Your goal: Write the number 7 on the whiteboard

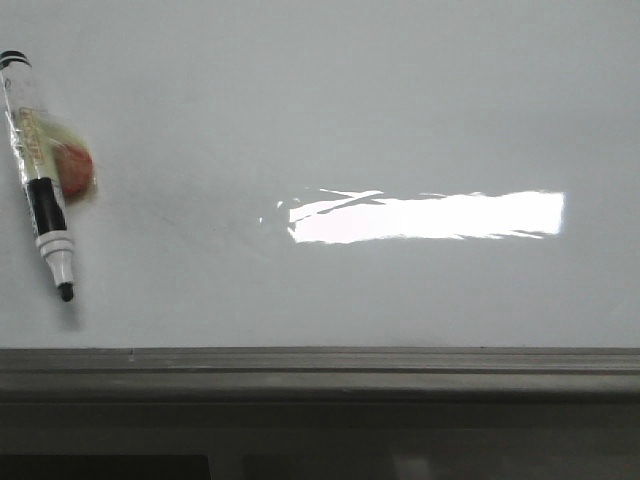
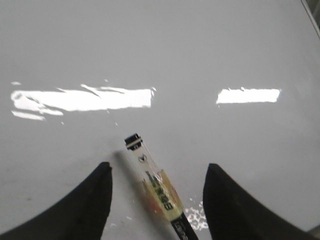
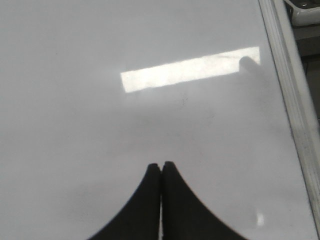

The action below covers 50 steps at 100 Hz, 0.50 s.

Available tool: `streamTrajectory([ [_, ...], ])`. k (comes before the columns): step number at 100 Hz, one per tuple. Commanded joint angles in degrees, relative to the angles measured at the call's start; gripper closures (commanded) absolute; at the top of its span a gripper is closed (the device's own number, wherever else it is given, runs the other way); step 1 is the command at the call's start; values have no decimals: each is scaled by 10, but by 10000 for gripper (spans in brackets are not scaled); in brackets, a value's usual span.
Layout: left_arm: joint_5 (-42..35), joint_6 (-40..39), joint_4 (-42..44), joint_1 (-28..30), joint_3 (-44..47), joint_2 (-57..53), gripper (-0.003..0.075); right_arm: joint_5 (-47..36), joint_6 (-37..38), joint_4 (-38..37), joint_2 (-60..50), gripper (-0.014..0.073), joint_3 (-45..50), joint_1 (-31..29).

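the whiteboard [image 1: 330, 110] fills most of the front view, glossy and pale, with a dark grey ledge [image 1: 320, 372] running along the lower part of the frame and a bright rectangular glare [image 1: 425, 216] right of centre. no number 7 is drawn on it yet. a marker [image 1: 40, 175] lies at the far left of the frame, tilted, its black tip [image 1: 66, 292] pointing down toward the ledge; a reddish patch on its label may be a sticker, though it is too blurred to tell. in the left wrist view the left gripper [image 2: 157, 172] is spread wide, the marker [image 2: 155, 187] lying on the board between its fingers, touching neither. in the right wrist view the right gripper [image 3: 161, 166] has its fingers pressed together, holding nothing, over bare board.
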Motion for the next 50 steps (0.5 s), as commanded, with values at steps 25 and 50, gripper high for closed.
streamTrajectory([
  [25, -116, -9, -12, -76, -8, 106, 338, -41, -5, -1, 12, 657, -19, -3],
  [50, -136, -9, -19, -96, -8, 189, 272, -41, -5, -1, 12, 657, -19, -3],
])
